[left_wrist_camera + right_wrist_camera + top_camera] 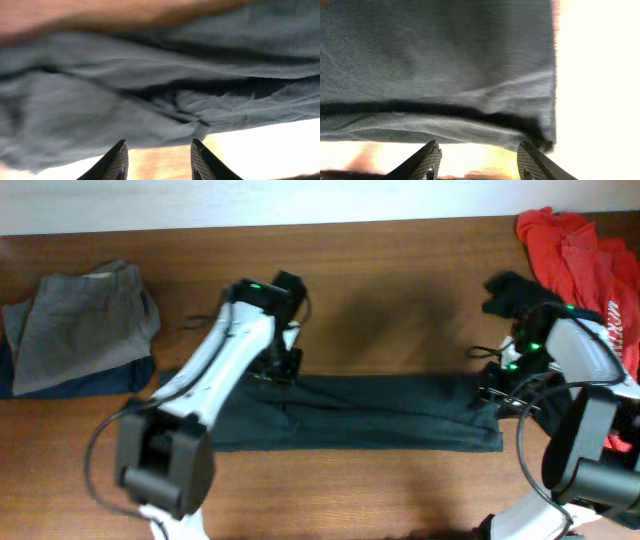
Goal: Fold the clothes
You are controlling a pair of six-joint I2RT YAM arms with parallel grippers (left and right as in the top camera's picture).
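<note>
The black T-shirt (360,412) lies folded into a long flat band across the middle of the table. My left gripper (283,363) hovers over the band's far edge near its left end, jaws open and empty; the left wrist view shows the wrinkled dark cloth (150,90) just ahead of the open fingertips (159,150). My right gripper (492,385) is at the band's right end, open and empty; the right wrist view shows the cloth's edge and corner (450,75) just ahead of the fingertips (479,152). The white "E" print is hidden.
Grey trousers (85,320) lie folded on a dark blue garment at the far left. A red shirt with white lettering (585,255) is heaped at the far right corner, with a small black item (510,292) beside it. The wooden table (400,310) shows behind the band.
</note>
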